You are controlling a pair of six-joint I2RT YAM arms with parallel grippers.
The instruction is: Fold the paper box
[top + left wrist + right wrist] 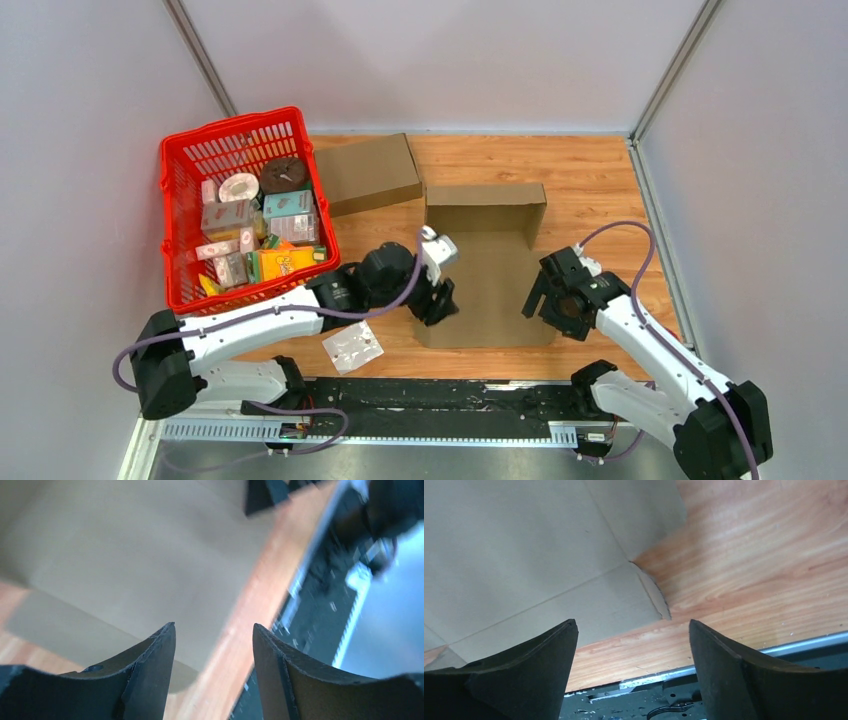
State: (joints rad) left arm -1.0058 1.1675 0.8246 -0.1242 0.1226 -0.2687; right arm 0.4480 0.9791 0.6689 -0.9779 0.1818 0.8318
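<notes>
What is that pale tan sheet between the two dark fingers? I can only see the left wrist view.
Observer: A brown cardboard box lying open, its far wall standing upright.
Operator: Is anything else around?
Observer: A red plastic basket of small packages sits at the far left.
Operator: Where is the other arm?
Observer: The right gripper hovers open near the box's right edge.

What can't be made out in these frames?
Top view: left near edge of the paper box, hidden under the left gripper.
Left wrist view: motion blur smears the box.
Top view: labels in the red basket, too small.
Right wrist view: most of the box, cut off by the frame.
</notes>
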